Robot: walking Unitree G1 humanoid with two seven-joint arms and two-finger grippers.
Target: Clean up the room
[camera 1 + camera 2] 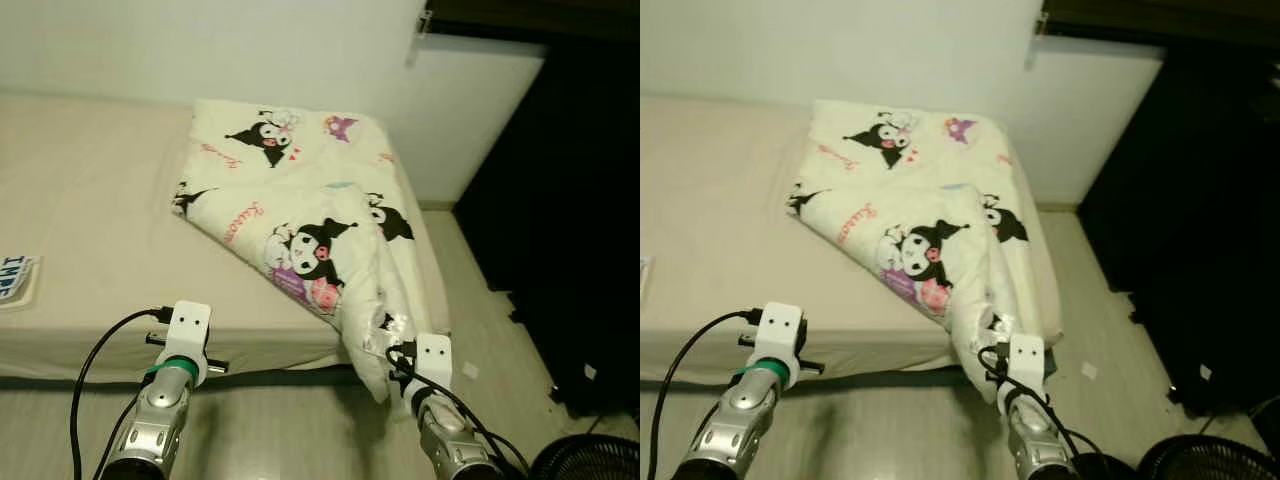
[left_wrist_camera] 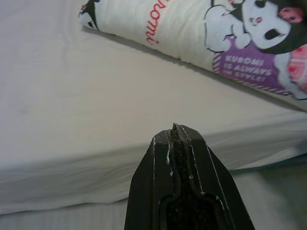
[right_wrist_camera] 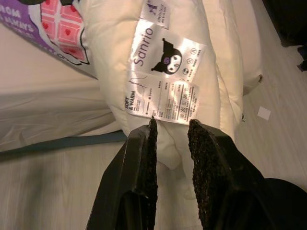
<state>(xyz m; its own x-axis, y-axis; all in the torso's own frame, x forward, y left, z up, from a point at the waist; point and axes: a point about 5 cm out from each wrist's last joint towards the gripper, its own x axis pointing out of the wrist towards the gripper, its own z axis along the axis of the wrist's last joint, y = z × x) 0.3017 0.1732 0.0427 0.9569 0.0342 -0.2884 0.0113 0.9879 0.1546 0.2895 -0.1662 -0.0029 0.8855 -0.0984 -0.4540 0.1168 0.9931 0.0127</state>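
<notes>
A cream comforter [image 1: 300,200] printed with cartoon characters lies folded on the right part of the bed [image 1: 90,200]. One corner hangs over the bed's front edge. My right gripper [image 3: 171,127] is at that hanging corner, just below the white care label [image 3: 165,81], open, with nothing held between its fingers. My left gripper [image 2: 175,127] is shut on nothing. It is held before the bed's front edge, to the left of the comforter, pointing at the bare sheet.
A flat printed item [image 1: 15,278] lies at the bed's left edge. A dark curtain or cabinet [image 1: 580,200] fills the right side, with a black fan [image 1: 585,460] on the floor below it. A paper scrap [image 1: 470,370] lies on the pale wood floor.
</notes>
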